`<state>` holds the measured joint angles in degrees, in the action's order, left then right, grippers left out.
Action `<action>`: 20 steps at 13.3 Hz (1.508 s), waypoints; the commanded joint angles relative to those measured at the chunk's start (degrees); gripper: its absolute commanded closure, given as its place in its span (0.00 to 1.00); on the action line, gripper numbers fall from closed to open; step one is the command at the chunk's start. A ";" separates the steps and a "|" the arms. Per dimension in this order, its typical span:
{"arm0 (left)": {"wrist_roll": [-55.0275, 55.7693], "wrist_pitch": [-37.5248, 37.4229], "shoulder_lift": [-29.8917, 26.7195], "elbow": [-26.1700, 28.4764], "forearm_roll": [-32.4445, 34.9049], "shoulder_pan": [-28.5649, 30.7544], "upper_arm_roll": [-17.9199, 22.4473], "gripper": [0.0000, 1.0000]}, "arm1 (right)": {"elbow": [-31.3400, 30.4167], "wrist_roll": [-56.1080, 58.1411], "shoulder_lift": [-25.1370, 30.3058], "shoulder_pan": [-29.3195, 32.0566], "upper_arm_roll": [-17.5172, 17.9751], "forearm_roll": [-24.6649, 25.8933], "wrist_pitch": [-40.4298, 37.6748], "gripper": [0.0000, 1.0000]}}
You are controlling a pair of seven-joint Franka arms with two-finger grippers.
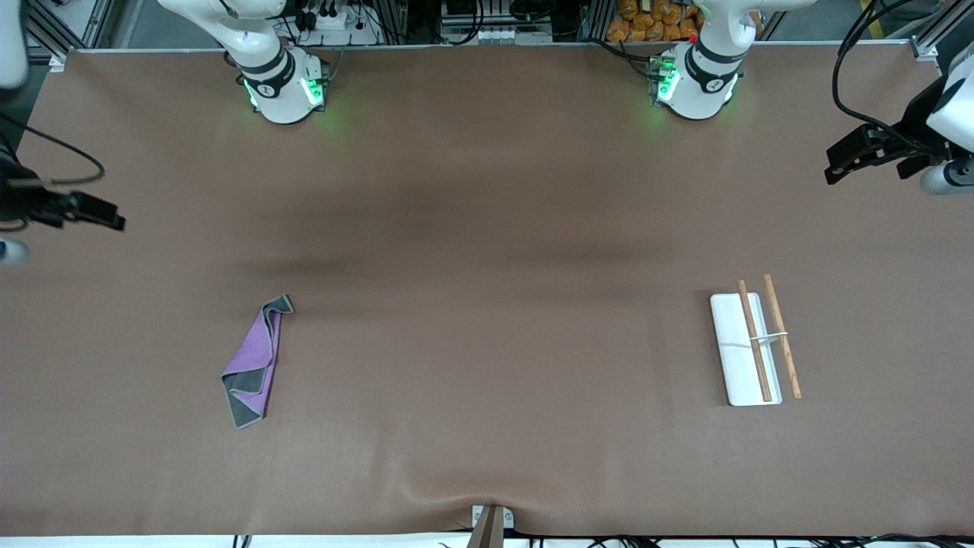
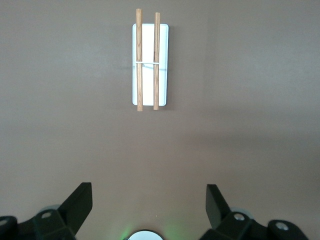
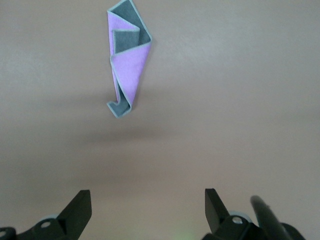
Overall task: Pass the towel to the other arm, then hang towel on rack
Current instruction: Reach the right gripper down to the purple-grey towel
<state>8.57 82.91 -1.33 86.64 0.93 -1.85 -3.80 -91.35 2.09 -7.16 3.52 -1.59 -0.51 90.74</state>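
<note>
Your left gripper [image 2: 147, 200] hangs over the brown table [image 1: 487, 228] at the left arm's end, its two black fingers [image 2: 80, 202] spread wide apart with nothing between them. In the front view you see it only partly, since the frame edge cuts off most of that arm. Your right gripper [image 3: 145, 202] hangs over the right arm's end of the table, likewise spread and empty; there too the front view crops the arm, and only one dark finger pokes into frame.

Take the rack [image 1: 753, 346] as your landmark: one small white flat rectangular base carrying two thin light-brown wooden rods [image 2: 139, 59] joined by one thin white crossbar. It stands toward the left arm's end, nearer the front camera than the left gripper's spot. In the left wrist view the rods cover part of the base.

The one towel [image 1: 255, 361], a small soft cloth showing purple with dark grey folds and grey edging, lies crumpled on the table well apart from the rack, toward the right arm's end and about as near the front camera as the rack. Its folds hide part of each face. Neither gripper touches it.
</note>
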 commanded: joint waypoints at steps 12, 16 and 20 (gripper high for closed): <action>-0.49 -1.96 0.01 -0.33 0.21 0.53 0.20 0.00 | 0.92 -1.13 -22.18 -1.32 -0.08 -6.07 20.60 0.00; 0.31 -1.78 0.71 0.19 0.21 0.18 0.02 0.00 | 1.00 -1.21 -28.07 -1.23 -0.08 -6.08 27.45 0.00; 0.39 -1.17 1.85 -0.07 -0.40 -0.17 -0.15 0.00 | 0.65 -5.69 -31.77 -2.54 0.01 -6.34 33.52 0.00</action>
<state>8.64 81.88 0.04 87.32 0.93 -1.86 -3.89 -91.43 -0.77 -37.60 2.24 -1.50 -6.17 122.89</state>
